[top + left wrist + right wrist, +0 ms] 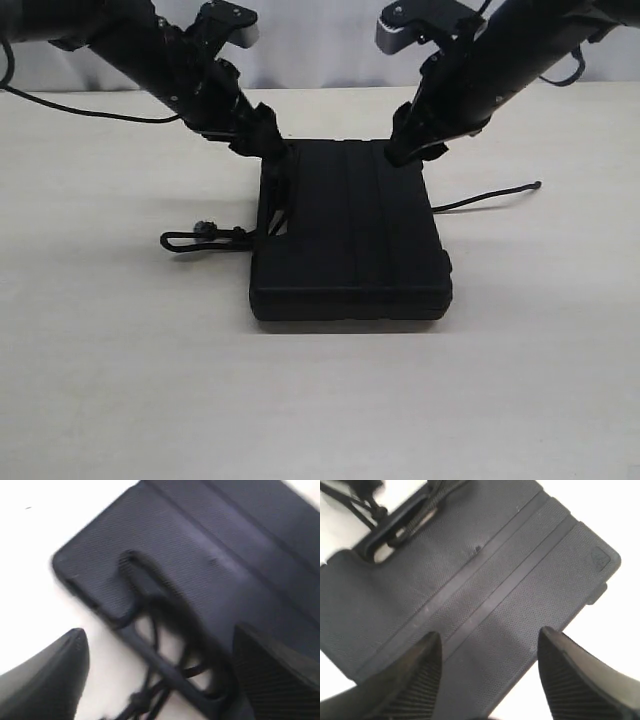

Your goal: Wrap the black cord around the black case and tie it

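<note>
The black case (350, 230) lies flat mid-table, its two grooves running front to back. The black cord (205, 238) threads through the handle slot on the case's left side; its knotted, looped end lies on the table to the left, and the other end (490, 197) trails out to the right. My left gripper (270, 150) hovers over the far left corner. It is open (160, 630), with the slot and cord strands (150, 700) below it and nothing gripped. My right gripper (405, 150) stands open (490, 634) above the case's far right part (470, 580), holding nothing.
The pale table (120, 380) surrounds the case on all sides. A thin arm cable (90, 112) runs across the table at the far left. A pale wall stands behind the arms.
</note>
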Available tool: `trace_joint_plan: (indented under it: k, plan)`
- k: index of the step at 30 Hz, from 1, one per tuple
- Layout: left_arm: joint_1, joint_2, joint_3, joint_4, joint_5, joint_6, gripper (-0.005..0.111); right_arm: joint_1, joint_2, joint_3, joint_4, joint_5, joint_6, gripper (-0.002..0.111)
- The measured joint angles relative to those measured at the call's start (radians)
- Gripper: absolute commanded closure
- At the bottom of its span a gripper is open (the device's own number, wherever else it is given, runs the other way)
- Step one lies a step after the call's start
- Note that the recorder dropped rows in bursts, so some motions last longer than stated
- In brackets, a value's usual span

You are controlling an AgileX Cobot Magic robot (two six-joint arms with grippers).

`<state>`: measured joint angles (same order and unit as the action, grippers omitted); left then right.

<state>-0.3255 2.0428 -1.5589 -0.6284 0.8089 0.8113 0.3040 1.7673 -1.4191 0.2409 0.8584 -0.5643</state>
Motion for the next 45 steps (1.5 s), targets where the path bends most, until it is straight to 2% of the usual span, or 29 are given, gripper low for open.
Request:
trace_joint_plan:
  k: [1, 4, 9, 11, 12, 14, 15, 17, 18, 24, 29, 34, 45]
  plan:
    - [-0.002, 0.004, 0.000, -0.057, 0.032, 0.064, 0.034, 0.000, 0.000, -0.029, 0.000, 0.027, 0.029, 0.054]
    - [-0.017, 0.052, 0.000, -0.082, 0.041, 0.157, 0.034, 0.000, 0.000, -0.057, 0.002, 0.062, 0.068, 0.054]
    - [-0.031, 0.136, 0.000, -0.116, -0.067, 0.189, 0.034, 0.000, -0.002, -0.060, 0.002, 0.081, 0.078, 0.054]
    - [-0.039, 0.148, 0.000, -0.149, -0.110, 0.216, 0.041, 0.000, -0.002, -0.060, 0.002, 0.081, 0.078, 0.054]
    - [-0.044, 0.153, 0.000, -0.166, -0.131, 0.231, 0.047, 0.000, -0.002, -0.060, 0.002, 0.081, 0.078, 0.054]
    - [-0.060, 0.159, -0.002, -0.184, -0.174, 0.265, 0.066, 0.000, -0.002, -0.060, 0.002, 0.081, 0.078, 0.054]
    - [-0.069, 0.162, -0.002, -0.186, -0.189, 0.278, 0.088, 0.000, -0.002, -0.060, 0.002, 0.081, 0.078, 0.054]
    - [-0.089, 0.164, -0.002, -0.188, -0.216, 0.313, 0.104, 0.000, -0.002, -0.060, 0.002, 0.081, 0.078, 0.054]
    - [-0.094, 0.164, -0.002, -0.188, -0.218, 0.322, 0.107, 0.000, -0.002, -0.060, 0.002, 0.081, 0.078, 0.054]
    - [-0.107, 0.150, -0.002, -0.191, -0.218, 0.360, 0.107, 0.000, -0.002, -0.060, 0.004, 0.081, 0.078, 0.054]
    - [-0.109, 0.049, -0.002, -0.197, -0.217, 0.376, 0.107, 0.000, -0.002, -0.060, 0.008, 0.081, 0.078, 0.054]
    - [-0.115, -0.046, -0.002, -0.301, -0.188, 0.494, 0.107, 0.000, -0.002, -0.060, 0.008, 0.085, 0.078, 0.054]
    - [-0.117, -0.115, -0.002, -0.350, -0.161, 0.619, 0.105, 0.000, -0.002, -0.060, 0.008, 0.087, 0.078, 0.054]
